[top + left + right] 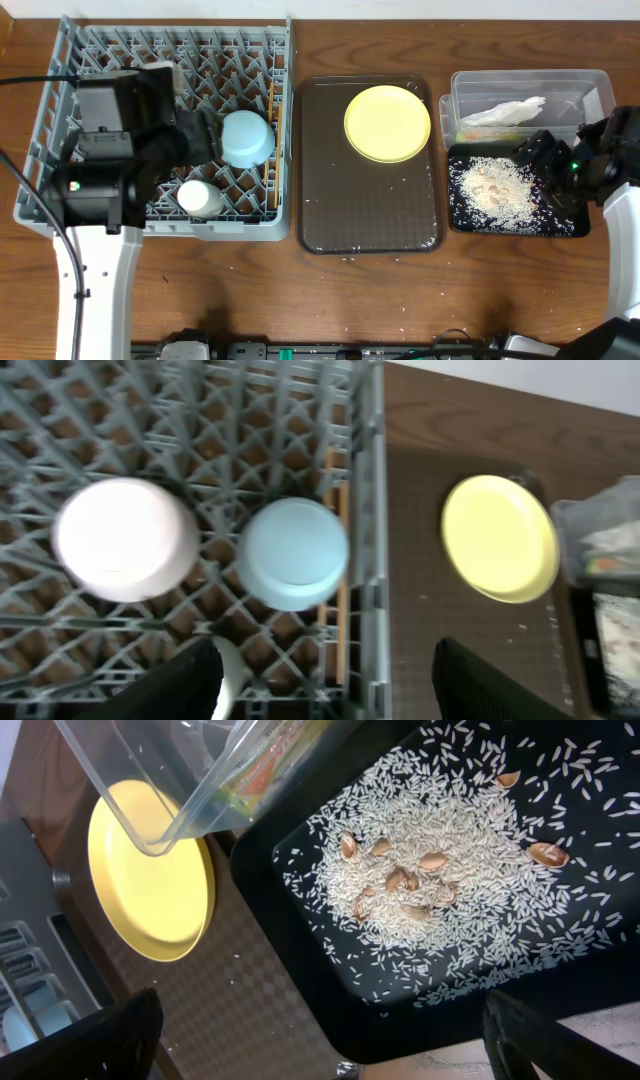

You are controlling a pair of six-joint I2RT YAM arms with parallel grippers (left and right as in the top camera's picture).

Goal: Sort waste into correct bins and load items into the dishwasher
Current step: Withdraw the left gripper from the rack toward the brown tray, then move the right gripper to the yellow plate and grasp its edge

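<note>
On the left side of the surface (230,300), the grey dish rack (215,229) is seen with the left arm (95,270) reaching over it. Above the rack, the left fingers (165,685) are held apart, with nothing clamped between them. A white bowl (125,540) and a light blue bowl (295,553) are seated side by side on the pegs, both apparently upside down. A small white cup (200,198) is set near the rack's front wall and is partly seen between the fingers in the left wrist view. Two chopsticks (336,560) are laid along the rack's right wall, just beside the blue bowl.

A dark brown serving tray (370,200) is placed in the middle, with the yellow plate (387,123) resting near its far edge. At far right, the clear tub (590,85) is seen holding the crumpled napkin (505,113) and the green-and-orange wrapper (265,775). The black tray (565,225) is set just in front of the tub. Rice scraps (495,190) are piled in it, with brown bits (400,878) mixed in. Over this tray, the right fingers (100,1045) are spread apart and empty. A few stray grains are scattered on the serving tray and the surface.
</note>
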